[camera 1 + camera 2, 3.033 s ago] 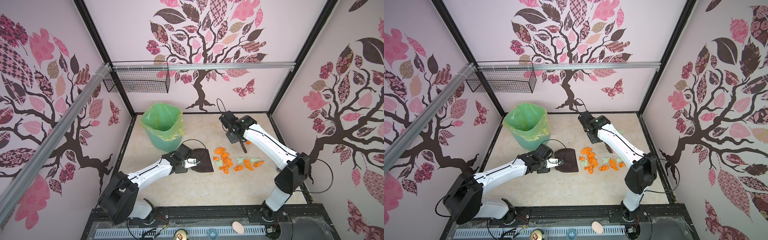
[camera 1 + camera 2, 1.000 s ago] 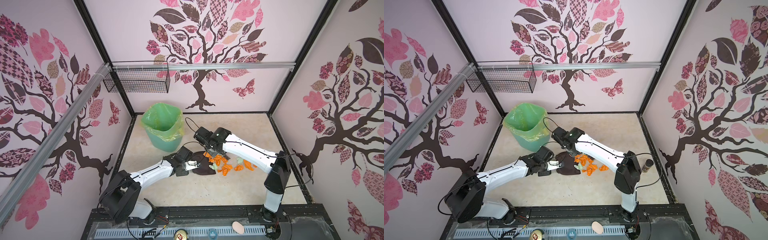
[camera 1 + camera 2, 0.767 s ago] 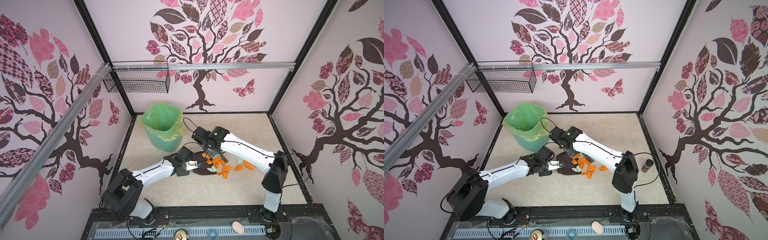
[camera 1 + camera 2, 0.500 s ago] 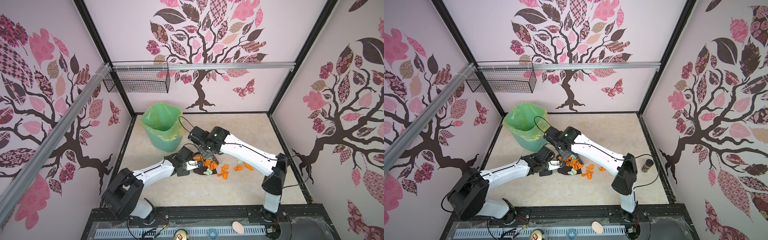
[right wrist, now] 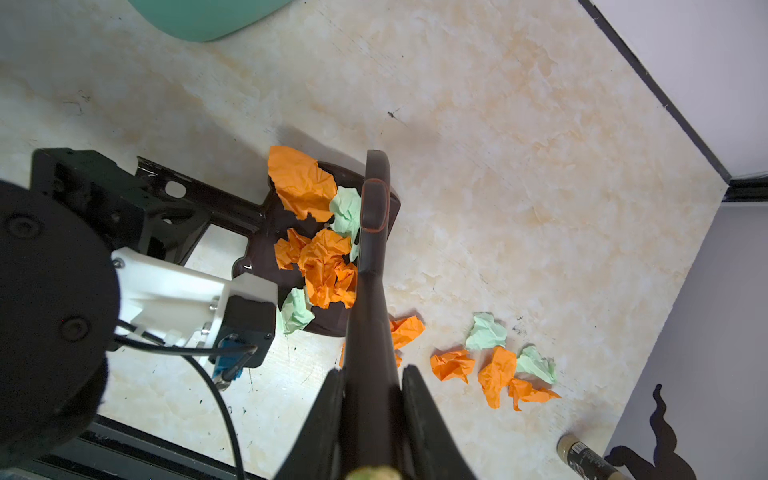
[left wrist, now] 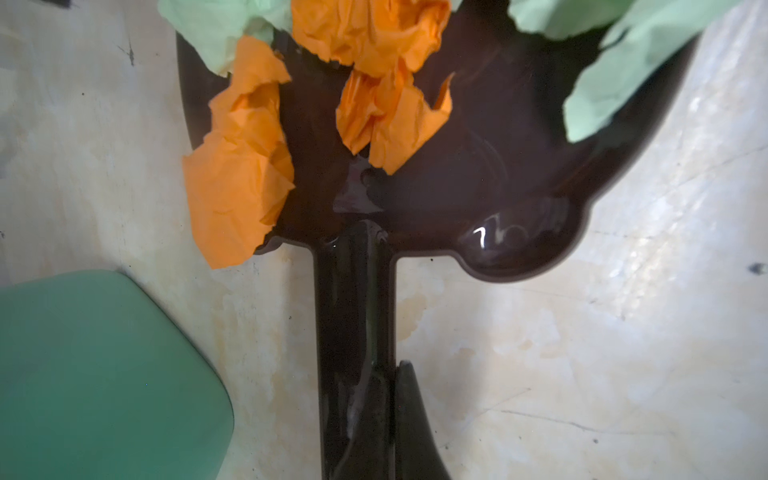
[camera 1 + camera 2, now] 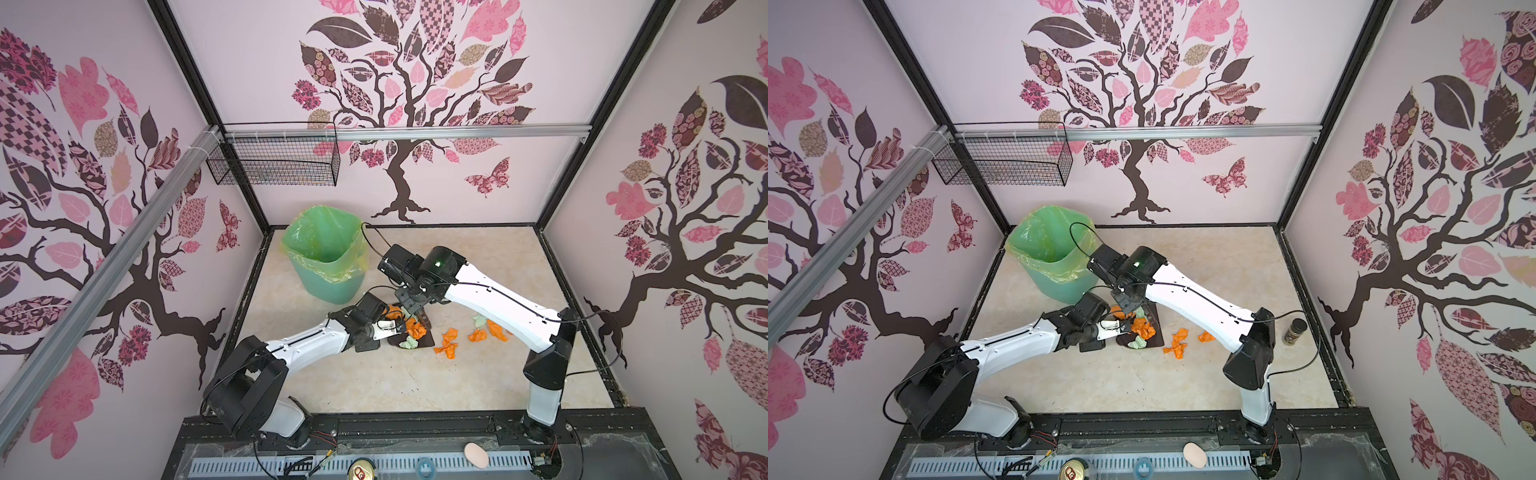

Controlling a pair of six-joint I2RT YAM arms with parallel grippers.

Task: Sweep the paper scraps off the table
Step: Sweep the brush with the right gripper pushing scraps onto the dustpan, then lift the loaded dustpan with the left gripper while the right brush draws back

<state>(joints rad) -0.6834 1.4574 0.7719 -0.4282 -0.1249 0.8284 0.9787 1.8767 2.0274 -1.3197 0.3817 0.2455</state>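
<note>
ok so going from the left: a black wire basket (image 7: 274,162) hangs on the rail at the back left. Below it the green bin (image 7: 328,282) stands on the table (image 7: 478,249), with a yellow-green liner (image 7: 359,259) folded over its rim

just in front of the bin the left tool (image 6: 384,399) is pinched tight on the handle of a dark brown dustpan (image 6: 478,174). The pan lies flat on the table with its mouth facing right, and in the left wrist view the bin's base sits just beside the handle

a good chunk of the paper scraps (image 5: 324,266) are on the pan: several orange wads and a few mint ones. One orange wad hangs over the rim on the bin side

the right tool (image 5: 374,399) reaches across the middle and hangs over the pan, close to the bin. Its fingers are clamped on the handle of a dark brush (image 5: 374,216), which hangs down over the pan's open edge, right against the wads there. Can't make out the bristles

right of the pan the other scraps are loose on the table. There's an orange clump (image 7: 446,343) just beside the pan's mouth, then a few more orange and mint ones (image 7: 486,328) further right, partly tucked under the right arm (image 7: 498,303)

last thing, a small dark jar (image 7: 1293,330) stands near the table's right edge, well apart from the scraps
</note>
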